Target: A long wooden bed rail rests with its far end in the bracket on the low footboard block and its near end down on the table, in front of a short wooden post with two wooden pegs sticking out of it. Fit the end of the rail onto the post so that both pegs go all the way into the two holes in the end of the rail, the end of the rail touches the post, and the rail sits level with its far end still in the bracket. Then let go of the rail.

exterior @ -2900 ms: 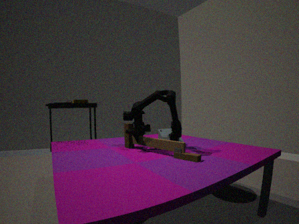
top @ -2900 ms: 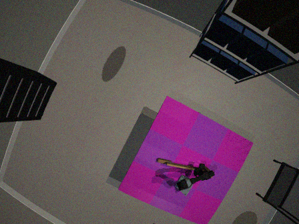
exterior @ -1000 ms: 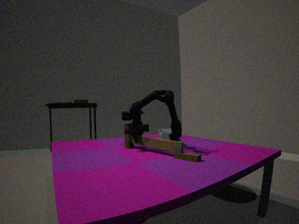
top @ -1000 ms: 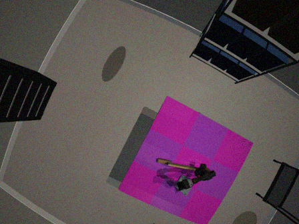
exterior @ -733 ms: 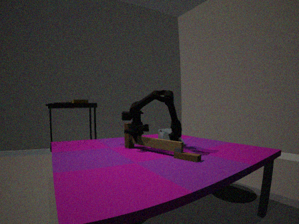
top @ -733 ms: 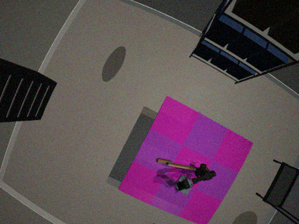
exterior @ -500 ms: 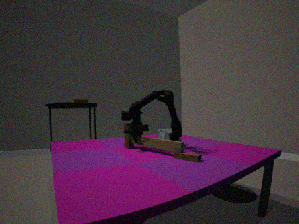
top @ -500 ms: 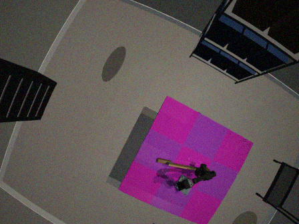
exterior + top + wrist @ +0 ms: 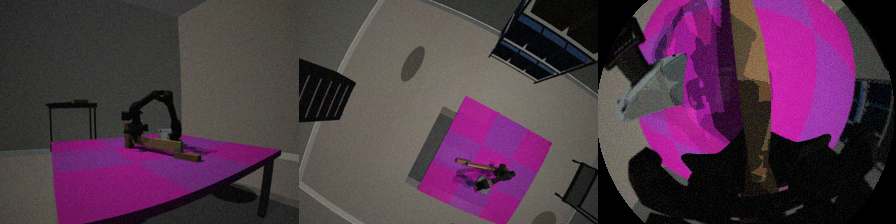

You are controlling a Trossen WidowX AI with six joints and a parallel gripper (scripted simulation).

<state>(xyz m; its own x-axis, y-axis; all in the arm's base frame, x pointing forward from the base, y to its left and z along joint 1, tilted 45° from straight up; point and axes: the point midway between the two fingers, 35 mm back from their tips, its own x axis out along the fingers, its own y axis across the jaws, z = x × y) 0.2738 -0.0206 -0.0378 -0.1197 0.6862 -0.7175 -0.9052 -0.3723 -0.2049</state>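
The wooden rail [image 9: 479, 165] [image 9: 160, 144] [image 9: 758, 60] runs from the footboard block to the post. Its far end is at the bracket on the low footboard block [image 9: 460, 161] [image 9: 188, 157]. My gripper [image 9: 135, 139] [image 9: 752, 129] is shut on the rail near its post end, with one finger on each side. The upright wooden post [image 9: 128, 144] stands close beside the gripper. The rail looks near level, but a slight tilt cannot be ruled out. The pegs, the holes and any gap between rail and post are hidden by the gripper.
The arm's grey base [image 9: 484, 185] [image 9: 164, 133] [image 9: 658, 90] stands on the pink and purple table [image 9: 472, 117] [image 9: 97, 187] beside the rail. The arm arches over from the base to the post end. Shelves and other furniture stand away from the table.
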